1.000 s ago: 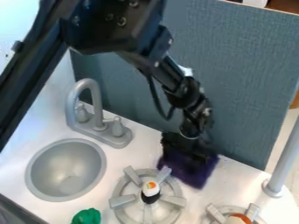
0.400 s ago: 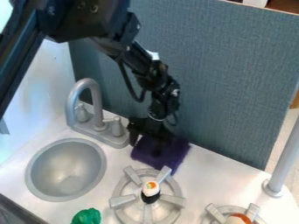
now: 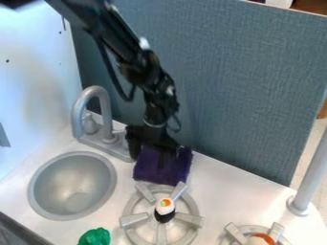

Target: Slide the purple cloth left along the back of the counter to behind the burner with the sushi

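The black gripper [image 3: 149,156] is low behind the left burner, right of the faucet base. Its fingers stand apart, one at the purple cloth's left edge and the other over the cloth's middle. The purple cloth [image 3: 153,173] lies under and in front of it, between the back panel and the burner, its front edge by the burner's rear prongs. Whether the cloth is pressed down or merely touched, I cannot tell.
Left of the burner [image 3: 134,220] is the sink [image 3: 70,186], with the faucet [image 3: 102,103] behind. A sushi piece [image 3: 165,206] sits on the burner. A green object [image 3: 94,237], a second burner [image 3: 235,233] and a grey post [image 3: 310,177] are near the front and right.
The gripper and arm have moved left along the back panel. The purple cloth has slid left with the gripper and turned somewhat.
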{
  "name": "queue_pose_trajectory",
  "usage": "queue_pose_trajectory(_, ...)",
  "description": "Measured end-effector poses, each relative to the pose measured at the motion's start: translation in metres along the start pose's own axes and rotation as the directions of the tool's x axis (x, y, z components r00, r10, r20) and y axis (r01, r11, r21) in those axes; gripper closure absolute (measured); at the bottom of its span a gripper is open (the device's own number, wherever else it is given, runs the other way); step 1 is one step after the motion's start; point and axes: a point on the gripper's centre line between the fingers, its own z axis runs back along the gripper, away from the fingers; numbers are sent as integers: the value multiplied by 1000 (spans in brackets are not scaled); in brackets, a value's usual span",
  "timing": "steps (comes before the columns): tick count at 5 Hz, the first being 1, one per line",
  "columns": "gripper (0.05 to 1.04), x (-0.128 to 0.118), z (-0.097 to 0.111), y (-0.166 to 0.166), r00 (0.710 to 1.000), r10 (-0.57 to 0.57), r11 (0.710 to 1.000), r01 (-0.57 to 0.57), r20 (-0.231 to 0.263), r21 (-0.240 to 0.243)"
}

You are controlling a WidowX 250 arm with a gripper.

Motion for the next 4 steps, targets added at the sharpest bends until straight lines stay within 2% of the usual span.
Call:
queue_pose_trajectory(1,83,-15,32,6,998,-29,997,34,61,-76)
queue_pose_trajectory(2,83,-42,56,6,992,-104,987,112,68,-119)
queue_pose_trajectory(3,83,-78,62,9,982,-186,974,189,32,-122)
queue_pose_trajectory(4,83,-114,67,7,965,-257,954,263,54,-146)
